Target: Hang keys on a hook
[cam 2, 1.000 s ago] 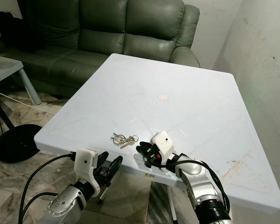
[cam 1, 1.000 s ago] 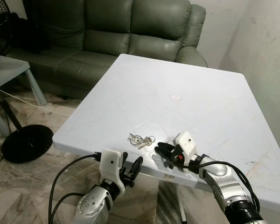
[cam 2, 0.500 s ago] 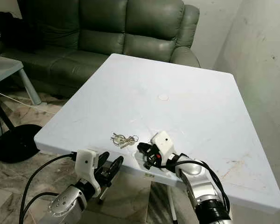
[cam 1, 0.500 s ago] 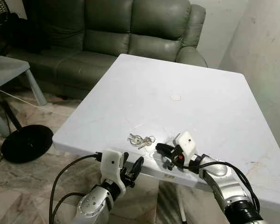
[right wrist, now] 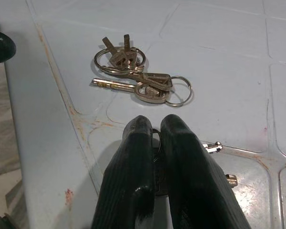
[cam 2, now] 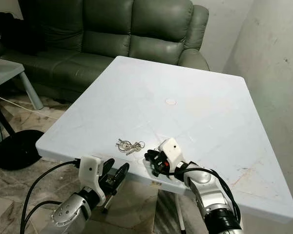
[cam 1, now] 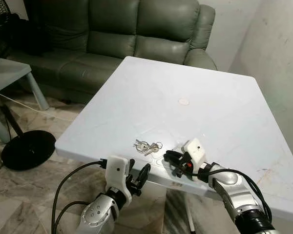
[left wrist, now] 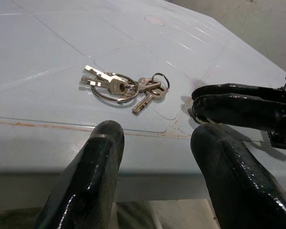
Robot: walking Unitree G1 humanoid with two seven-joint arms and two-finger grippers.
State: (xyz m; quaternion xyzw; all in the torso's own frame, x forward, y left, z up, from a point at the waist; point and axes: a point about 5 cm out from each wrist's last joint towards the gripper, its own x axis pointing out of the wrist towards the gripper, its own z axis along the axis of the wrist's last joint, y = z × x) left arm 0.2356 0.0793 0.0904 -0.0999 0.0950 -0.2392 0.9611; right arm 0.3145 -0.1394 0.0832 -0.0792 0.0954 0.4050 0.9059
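Spotted the silver bunch of keys on linked metal rings (cam 1: 147, 146) low and centre in the left eye frame, lying flat on the white plastic table (cam 1: 195, 83) close to its near edge. Judged it light, hard and loose — likely to splay, jingle and swing once lifted, and to skate on the smooth top if nudged. Best taken by the larger ring, where a finger can hook under; the flat blades looked too thin and slick for a sure pinch.

Found the right gripper (cam 1: 170, 157) just right of the bunch, resting on the table, its two black fingers pressed together. Caught in the right wrist view what the head views blurred — a small second key ring (right wrist: 155, 138) nipped between those fingers, with metal tips poking out beside them, and the main bunch lying just past the fingertips, apart from them.

Saw the left gripper (cam 1: 136, 173) below the table edge at lower centre-left, its fingers (left wrist: 97, 157) spread wide and empty. Got from the left wrist view a low side-on look: the bunch hugging the surface, the right fingers lying beside it.
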